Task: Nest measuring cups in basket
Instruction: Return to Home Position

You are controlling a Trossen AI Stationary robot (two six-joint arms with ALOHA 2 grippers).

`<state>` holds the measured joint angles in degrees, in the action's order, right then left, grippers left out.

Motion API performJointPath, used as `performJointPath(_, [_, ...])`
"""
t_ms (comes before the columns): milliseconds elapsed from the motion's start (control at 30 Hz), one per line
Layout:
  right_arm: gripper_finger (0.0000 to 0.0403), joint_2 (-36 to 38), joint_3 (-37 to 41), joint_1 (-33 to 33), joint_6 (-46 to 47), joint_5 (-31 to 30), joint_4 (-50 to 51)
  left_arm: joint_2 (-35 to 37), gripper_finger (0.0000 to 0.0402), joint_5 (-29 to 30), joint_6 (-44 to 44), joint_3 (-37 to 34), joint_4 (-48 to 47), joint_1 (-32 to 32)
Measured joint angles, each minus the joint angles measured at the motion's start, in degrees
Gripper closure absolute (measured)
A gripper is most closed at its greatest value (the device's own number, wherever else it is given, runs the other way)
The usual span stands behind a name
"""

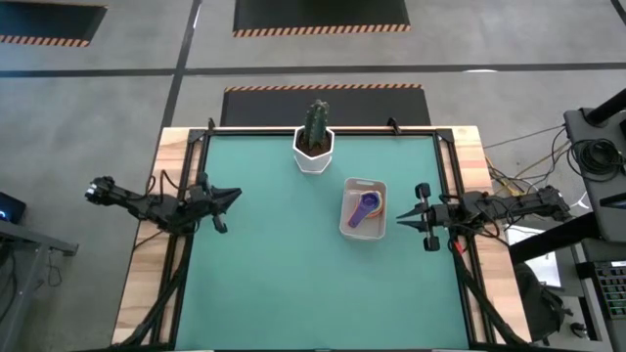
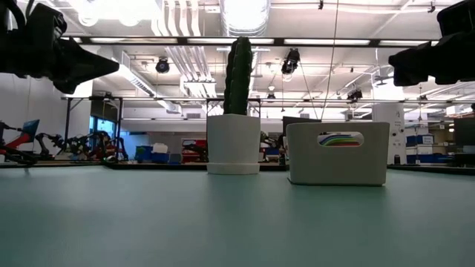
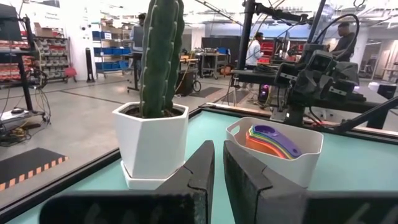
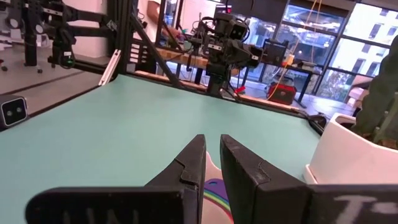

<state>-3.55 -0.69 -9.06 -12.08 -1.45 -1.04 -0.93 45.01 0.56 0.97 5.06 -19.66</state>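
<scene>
My left gripper [image 1: 235, 196] hangs at the left edge of the green table [image 1: 293, 284], lifted well clear of the surface and pointing right across it. From its wrist view, my two dark fingers [image 3: 202, 165] stand drawn almost together with only a thin slit between them, and they grip nothing.

My right gripper [image 1: 399, 217] sits at the right side of the table, also raised, with its tips aimed left and just beside the right wall of the basket [image 1: 366, 183]. Its fingers [image 4: 193, 158] are likewise pressed nearly together over a narrow gap, with nothing held.

The basket stands right of the table's centre, a little nearer and to the right of the white hexagonal pot [image 1: 313, 156] that holds the cactus [image 1: 315, 122]; pot and basket are near each other but apart. The pot is by the middle of the far edge.

Inside the basket lie the measuring cups [image 1: 366, 205], nested into one stack with the purple one on top. My left wrist view shows rims of green, yellow and orange fanned out beneath the purple cup, tilted against the inside of the wall. In the low view a band of their colours shows through the basket's handle slot. I cannot count every cup in the stack.
</scene>
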Motion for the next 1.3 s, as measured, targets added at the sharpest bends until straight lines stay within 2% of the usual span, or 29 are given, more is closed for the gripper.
performJointPath(333, [0.0365,0.0,0.0,0.0,-0.2,0.0,0.1,-0.1,0.0384,-0.1,0.0,0.1,0.0,0.0])
performJointPath(533, [0.0365,0.0,0.0,0.0,-3.6,0.0,-0.1,-0.2,0.0384,-0.1,0.0,0.1,0.0,0.0])
performJointPath(1300, [0.0365,0.0,0.0,0.0,-2.9,-0.1,-0.9,-0.2,0.0384,-0.1,0.0,0.1,0.0,0.0])
